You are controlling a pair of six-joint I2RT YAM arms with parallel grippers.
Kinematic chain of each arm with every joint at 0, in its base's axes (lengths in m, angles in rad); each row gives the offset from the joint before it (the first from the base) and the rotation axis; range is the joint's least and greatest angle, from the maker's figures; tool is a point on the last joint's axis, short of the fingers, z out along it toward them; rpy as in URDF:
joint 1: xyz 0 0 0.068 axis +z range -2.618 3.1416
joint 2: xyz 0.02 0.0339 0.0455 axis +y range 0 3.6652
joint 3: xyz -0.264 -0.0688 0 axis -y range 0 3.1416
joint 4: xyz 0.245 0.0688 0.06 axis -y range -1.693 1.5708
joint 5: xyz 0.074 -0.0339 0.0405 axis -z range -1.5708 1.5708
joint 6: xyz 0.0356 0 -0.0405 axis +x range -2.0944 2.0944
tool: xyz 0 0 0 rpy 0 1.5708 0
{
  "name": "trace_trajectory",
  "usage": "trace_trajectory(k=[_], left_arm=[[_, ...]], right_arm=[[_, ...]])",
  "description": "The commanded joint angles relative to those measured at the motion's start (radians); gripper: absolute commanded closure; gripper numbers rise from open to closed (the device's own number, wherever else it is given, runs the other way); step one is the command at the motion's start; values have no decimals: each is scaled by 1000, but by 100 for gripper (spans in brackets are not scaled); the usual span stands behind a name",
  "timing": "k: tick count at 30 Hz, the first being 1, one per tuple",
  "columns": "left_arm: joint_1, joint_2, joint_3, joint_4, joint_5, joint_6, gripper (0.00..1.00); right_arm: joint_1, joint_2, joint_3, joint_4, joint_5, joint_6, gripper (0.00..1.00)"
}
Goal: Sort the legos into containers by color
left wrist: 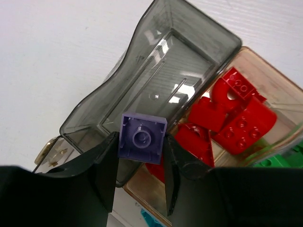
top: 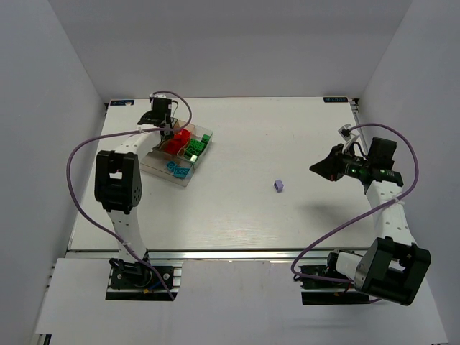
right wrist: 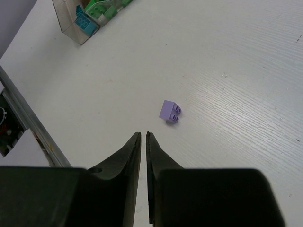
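The left claw (left wrist: pixel 141 142) pinches a light purple brick (left wrist: pixel 142 136) between its two black fingers (left wrist: pixel 102 165). The hollow underside of the brick faces the wrist camera. The claw holds the brick up over one end of the grey compartment (left wrist: pixel 156 71), which is part of the clear tray (top: pixel 181 178).

Right beside the grey part is a brownish compartment (left wrist: pixel 279 80) with a pile of red bricks (left wrist: pixel 241 125) in it. The green bricks (top: pixel 195 147) lie in another part of the tray, next to the red ones. The cyan bricks (top: pixel 176 170) lie at the end of the tray that is nearest the arm bases. The tray sits on the far left side of the white table (top: pixel 251 136).

The right claw (right wrist: pixel 143 135) has its two fingers pressed almost together. Only a thin slit shows between them, and nothing is in it. This claw hangs above the right side of the table.

A second light purple brick (right wrist: pixel 170 112) lies alone on the table, near the middle. It is tipped over, so its round bumps point sideways. It is out in front of the right claw's fingertips and does not touch them. It is well apart from the tray.
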State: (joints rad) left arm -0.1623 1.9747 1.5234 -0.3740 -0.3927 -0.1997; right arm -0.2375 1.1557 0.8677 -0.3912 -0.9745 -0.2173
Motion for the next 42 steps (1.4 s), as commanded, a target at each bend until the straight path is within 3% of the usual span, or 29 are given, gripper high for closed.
trace_trajectory(k=[1, 3, 5, 6, 9, 10, 13, 15, 17, 18, 19, 21, 22, 23, 24, 25, 26, 27, 29, 30, 33, 37, 42], left_arm=[[15, -14, 73, -17, -31, 3, 70], [26, 7, 87, -29, -34, 6, 58], [35, 24, 103, -40, -37, 6, 55], [44, 26, 106, -43, -35, 6, 46], [44, 26, 103, -51, -20, 6, 30], [44, 23, 98, -54, -15, 6, 22], [53, -3, 90, -51, 3, 8, 15], [53, -37, 89, -58, 29, -3, 15], [53, -77, 66, -51, 72, -23, 23], [53, -136, 46, -43, 145, -33, 33], [53, -173, 15, -4, 202, -58, 64], [43, -309, -132, 119, 367, -85, 93], [34, -362, -240, 157, 429, -114, 100], [33, -410, -297, 197, 477, -128, 100], [24, -506, -349, 267, 532, -142, 100], [24, -549, -399, 292, 611, -180, 92], [24, -591, -442, 312, 633, -197, 62], [24, -676, -515, 329, 649, -207, 47], [24, -765, -575, 339, 649, -208, 30], [24, -807, -633, 351, 649, -208, 28], [24, -948, -719, 360, 628, -210, 25], [24, -1039, -756, 363, 589, -204, 23], [24, -1067, -756, 366, 603, -210, 23]], right_arm=[[9, 9, 13, 3, 2, -22, 85], [10, 12, 14, 2, 2, -24, 84], [15, 15, 14, 0, 0, -27, 83], [14, 18, 14, 0, 2, -28, 82], [18, 21, 16, -9, 0, -42, 72], [23, 22, 16, -12, -4, -47, 63], [33, 30, 16, -24, -10, -71, 49], [49, 33, 11, -29, -4, -94, 47], [76, 38, 8, -29, 29, -106, 49], [105, 41, 14, -29, 96, -109, 52], [124, 44, 16, -29, 137, -120, 53], [210, 50, 27, -15, 303, -119, 56], [301, 58, 28, 7, 426, -108, 56], [331, 64, 27, 8, 427, -103, 56], [358, 74, 25, 27, 542, -94, 56], [384, 108, 28, 32, 589, -82, 56], [455, 128, 31, 34, 630, -74, 52], [475, 153, 42, 37, 689, -64, 43], [523, 211, 54, 48, 730, -30, 26], [567, 222, 56, 58, 772, -27, 17], [616, 246, 48, 107, 858, -13, 12], [653, 317, 48, 137, 935, -11, 13], [681, 418, 70, 141, 961, -7, 23]])
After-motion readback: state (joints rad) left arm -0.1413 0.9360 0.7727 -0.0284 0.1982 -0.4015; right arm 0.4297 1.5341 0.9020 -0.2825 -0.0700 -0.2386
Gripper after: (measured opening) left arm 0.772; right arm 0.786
